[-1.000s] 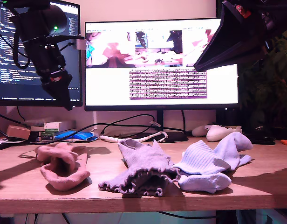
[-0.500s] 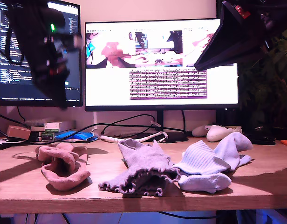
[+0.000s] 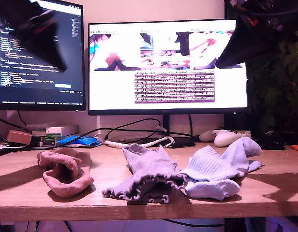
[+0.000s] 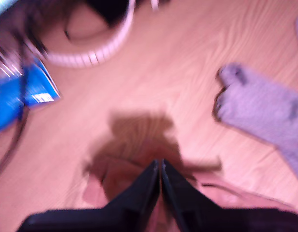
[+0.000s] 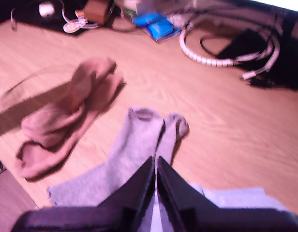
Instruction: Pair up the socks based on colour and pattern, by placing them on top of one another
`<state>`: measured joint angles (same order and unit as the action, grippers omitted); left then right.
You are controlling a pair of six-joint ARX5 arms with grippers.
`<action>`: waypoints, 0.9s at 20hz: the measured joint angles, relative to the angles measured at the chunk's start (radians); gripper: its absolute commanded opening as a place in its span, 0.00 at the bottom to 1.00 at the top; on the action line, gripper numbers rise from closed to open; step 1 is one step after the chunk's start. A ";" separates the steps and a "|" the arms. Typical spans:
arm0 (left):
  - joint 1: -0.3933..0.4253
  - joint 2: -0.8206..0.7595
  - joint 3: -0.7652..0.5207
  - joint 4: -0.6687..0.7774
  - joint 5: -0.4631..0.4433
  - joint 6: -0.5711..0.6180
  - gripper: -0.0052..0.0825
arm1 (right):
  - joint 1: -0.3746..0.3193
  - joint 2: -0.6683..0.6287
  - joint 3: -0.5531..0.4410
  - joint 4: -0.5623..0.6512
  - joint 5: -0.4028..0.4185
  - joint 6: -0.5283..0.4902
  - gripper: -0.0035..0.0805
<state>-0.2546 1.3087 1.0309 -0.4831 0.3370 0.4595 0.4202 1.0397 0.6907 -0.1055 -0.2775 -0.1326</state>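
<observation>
Step in hand: sorting looks finished; three heaps lie on the desk (image 3: pixel 265 191), each seemingly a matched pair.
Salmon-pink socks (image 3: pixel 63 171): stacked at the exterior view's left.
Grey-lilac socks (image 3: pixel 146 176): middle heap, ruffled cuffs toward the camera, toes side by side in the second wrist view.
Pale blue-white socks (image 3: pixel 219 169): at the exterior view's right, touching the lilac heap.
Next move: probably only retreat and a check that each pair truly overlaps; blur leaves that uncertain.
First gripper (image 4: pixel 160 169): jaws pressed together, empty, high over the pink heap.
Second gripper (image 5: pixel 156 166): jaws pressed together, empty, raised above the lilac socks.
</observation>
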 measured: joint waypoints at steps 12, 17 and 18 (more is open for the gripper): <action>-0.069 -0.092 -0.322 0.032 0.017 0.291 0.54 | 0.000 0.000 0.000 0.001 -0.008 0.001 0.03; -0.084 -0.056 -0.323 0.083 -0.078 0.568 0.54 | 0.000 0.000 0.000 0.001 -0.008 0.001 0.03; -0.084 -0.047 -0.323 0.114 -0.090 0.593 0.54 | 0.000 0.000 0.000 0.001 -0.008 0.001 0.03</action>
<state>-0.3389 1.2613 0.7074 -0.3695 0.2466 1.0527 0.4202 1.0397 0.6907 -0.1047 -0.2855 -0.1318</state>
